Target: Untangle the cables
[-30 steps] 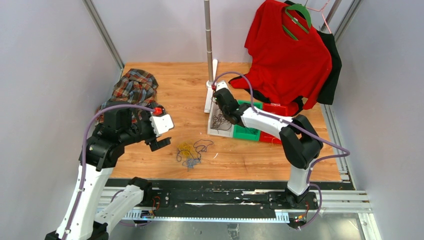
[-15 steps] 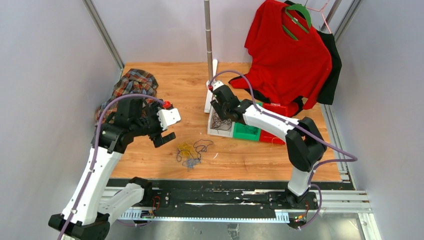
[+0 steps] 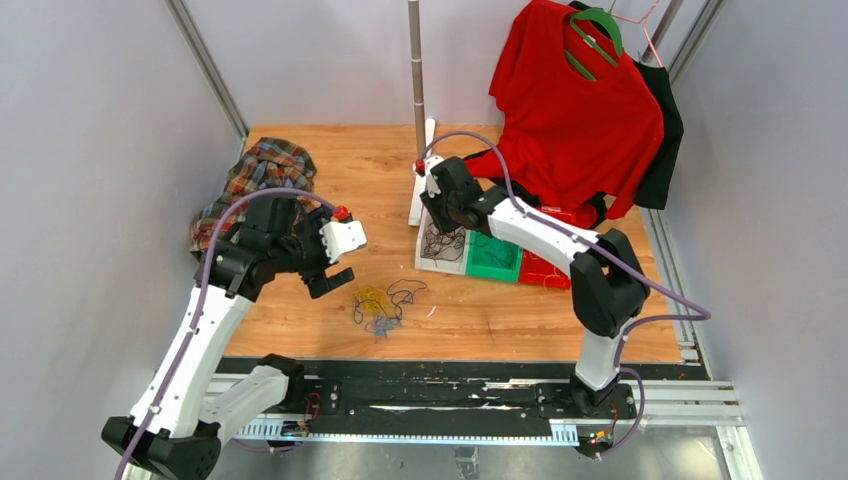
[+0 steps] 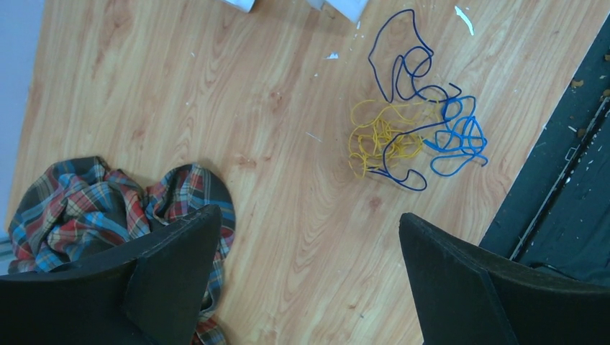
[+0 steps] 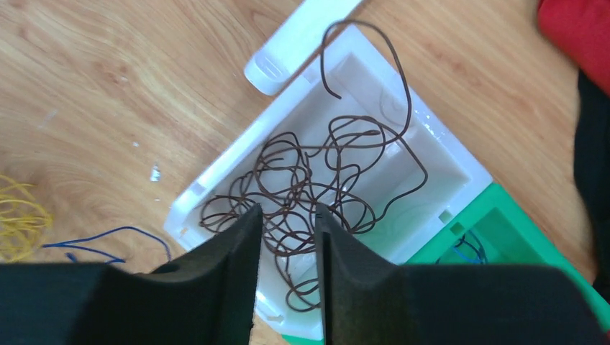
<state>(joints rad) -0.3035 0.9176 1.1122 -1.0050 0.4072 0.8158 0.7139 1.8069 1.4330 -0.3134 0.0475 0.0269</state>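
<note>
Wood tabletop [image 5: 108, 72], yellow cables [image 5: 18, 219] cropped

My left tool [image 3: 330, 262]: lowered a little, near the loose cables [image 3: 380, 305] on the bench [image 3: 480, 310].
My left arm [image 3: 200, 330]: stretched out from its folded pose.
My right tool [image 3: 436, 212]: pulled toward the far end of the white tray [image 3: 425, 265].

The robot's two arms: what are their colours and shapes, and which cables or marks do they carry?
Both the left arm and the right arm have white links with bulky black joints. A thick purple cable loops along each. A small red knob sits near each wrist. The left gripper and right gripper have flat black matte fingers.
</note>
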